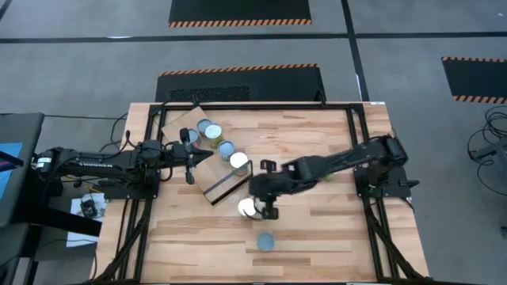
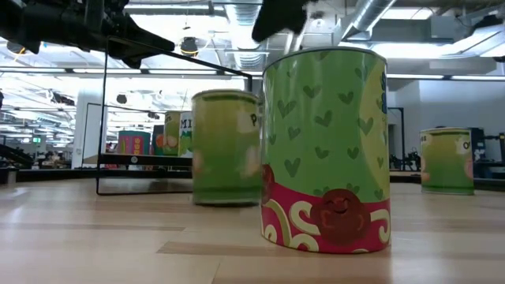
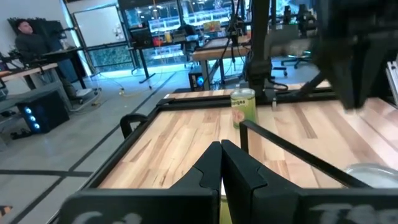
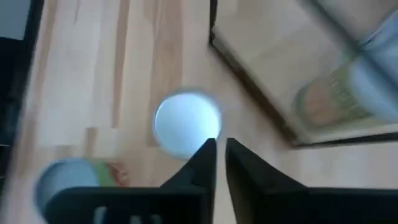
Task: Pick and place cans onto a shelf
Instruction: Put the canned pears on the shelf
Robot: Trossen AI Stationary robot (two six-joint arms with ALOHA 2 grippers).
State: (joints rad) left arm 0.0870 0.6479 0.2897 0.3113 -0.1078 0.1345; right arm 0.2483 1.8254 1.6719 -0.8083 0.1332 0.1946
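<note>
The shelf (image 1: 190, 154) is a light plywood panel lying slantwise at the table's left, with its dark frame (image 1: 230, 182) at the near end. Several cans (image 1: 226, 148) stand on it in a row. One can (image 1: 248, 207) stands on the table by the frame and shows in the right wrist view (image 4: 186, 123). Another can (image 1: 266, 241) stands nearer the front edge and fills the low view (image 2: 327, 150). My right gripper (image 1: 269, 210) (image 4: 221, 149) is nearly shut and hovers above the table near the first can. My left gripper (image 1: 190, 170) (image 3: 221, 155) is shut over the shelf.
A further can (image 2: 446, 162) stands off to the right, also seen far off in the left wrist view (image 3: 242, 107). A black metal frame (image 1: 348, 111) runs round the table's edges. Bare tabletop (image 1: 333, 229) lies at the near right.
</note>
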